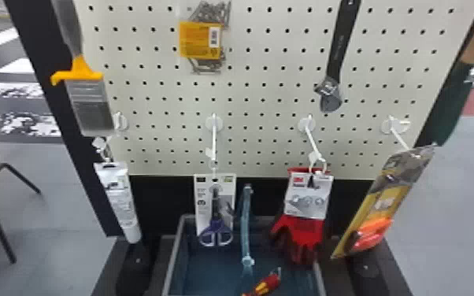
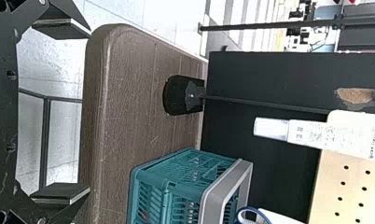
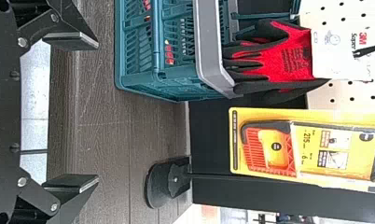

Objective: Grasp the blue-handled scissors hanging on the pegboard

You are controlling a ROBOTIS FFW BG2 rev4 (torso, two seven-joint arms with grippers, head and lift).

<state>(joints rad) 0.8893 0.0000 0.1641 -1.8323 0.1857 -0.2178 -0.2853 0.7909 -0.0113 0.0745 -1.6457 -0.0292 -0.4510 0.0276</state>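
Observation:
The blue-handled scissors (image 1: 215, 233) hang on a white card from the second hook of the white pegboard (image 1: 271, 98), their handles low, just over the far rim of a teal basket (image 1: 175, 252). My left gripper (image 2: 59, 109) is open and holds nothing, in front of a brown table (image 2: 129, 121), short of the basket's corner (image 2: 185, 186); a blue and white edge (image 2: 251, 217) there may be the scissors. My right gripper (image 3: 72, 112) is open too, in front of the same table.
On neighbouring hooks hang a white tube (image 1: 119, 200), red gloves (image 1: 300, 232) and a yellow pack (image 1: 382, 204). Higher up are a brush (image 1: 84, 90), a bagged item (image 1: 202, 37) and a wrench (image 1: 332, 59). A screwdriver (image 1: 264, 285) lies in the basket.

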